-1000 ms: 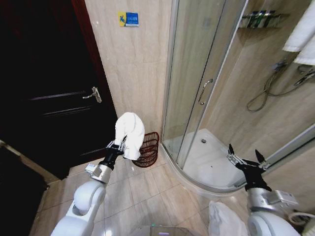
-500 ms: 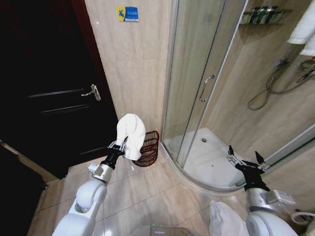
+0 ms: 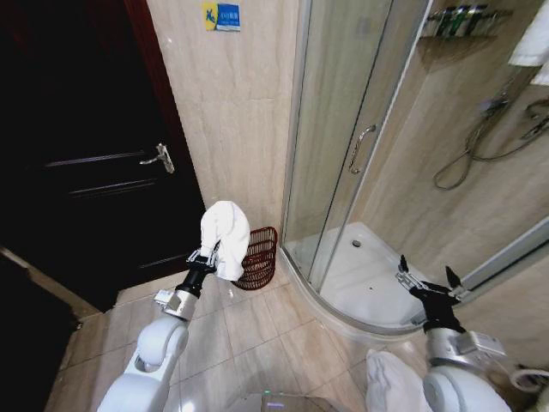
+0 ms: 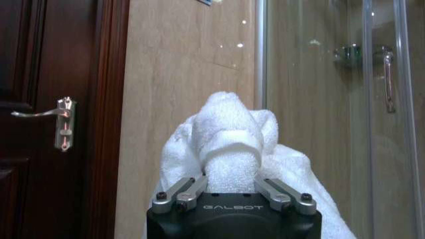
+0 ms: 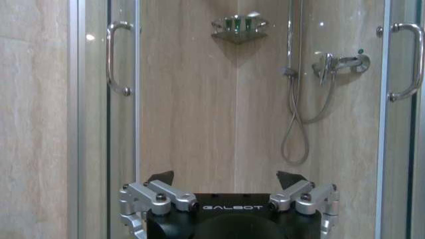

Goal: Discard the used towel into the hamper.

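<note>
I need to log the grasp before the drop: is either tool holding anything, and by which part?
The left tool is shut on the white towel, pinching a bunched fold at its lower end. The right tool is open and holds nothing.

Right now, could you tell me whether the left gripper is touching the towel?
Touching. In the left wrist view the left gripper has its fingers pressed against a fold of the white towel; the head view shows the towel draped over it.

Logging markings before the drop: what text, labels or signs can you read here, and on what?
"GALBOT": black body of the left gripper, shut on the white terry towel.
"GALBOT": black body of the open right gripper.
Blue-and-yellow wall sign on the beige tile: lettering too small to read.
</note>
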